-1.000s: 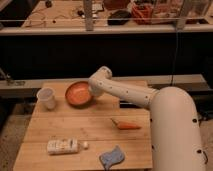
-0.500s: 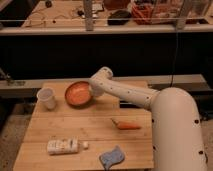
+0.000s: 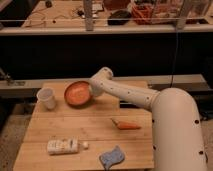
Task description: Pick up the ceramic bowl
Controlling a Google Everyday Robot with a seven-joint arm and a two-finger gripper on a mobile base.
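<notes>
Camera view looks down over a wooden table [image 3: 70,125], and the bowl [image 3: 77,93] is tipped up, its pale orange inside facing the camera, its right edge against the end of the white arm [image 3: 130,95]. It sits near the back of the table, left of centre, with the white cup [image 3: 46,98] just beside it on the left. The gripper [image 3: 92,89] is at the bowl's right rim, tucked in behind it, so how the jaws stand I cannot tell; the tilt suggests a grip on the rim, but that is a judgement, not something on show. Whether the bowl's lower edge touches the wood is also unclear. Closer in lie a carrot [image 3: 126,125], a white bottle [image 3: 63,146] on its side, and a blue cloth [image 3: 112,156] at the front edge, all well apart from the action. This looks like the lifting step, with the grasp apparently made. Next comes a clean rise straight up, keeping the bowl off the cup; a rim hold on a tilted ceramic could slip, so steady is the word.
</notes>
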